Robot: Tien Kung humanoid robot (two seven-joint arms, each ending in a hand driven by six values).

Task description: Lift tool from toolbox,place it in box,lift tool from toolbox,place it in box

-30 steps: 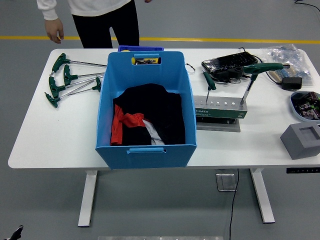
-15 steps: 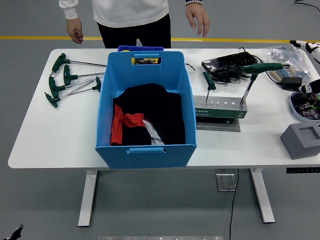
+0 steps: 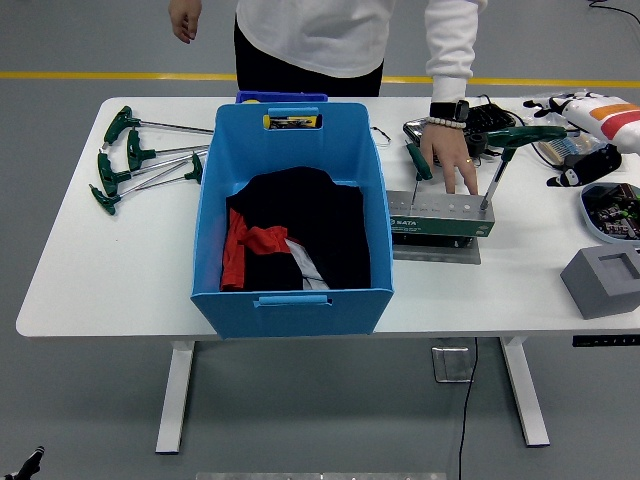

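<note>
Blue plastic box (image 3: 290,215): table centre, reaching the near edge.
Green metal toolbox (image 3: 438,217): just right; two T-handle tools (image 3: 500,160) upright.
Person's hand (image 3: 447,155): fingers spread on toolbox.
Robot right hand (image 3: 585,160): far right edge, finger state unclear.

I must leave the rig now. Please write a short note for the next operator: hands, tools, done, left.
Right hand: at the table's right edge, holds nothing; whether open or shut is unclear. Left hand: just in view at the bottom-left corner.
A person's hand rests on the green tool holder.
Two T-handle tools stand in the holder; more lie left of the blue box.
Done: no tool visible in the box.
Left: both lifts and placements.
</note>
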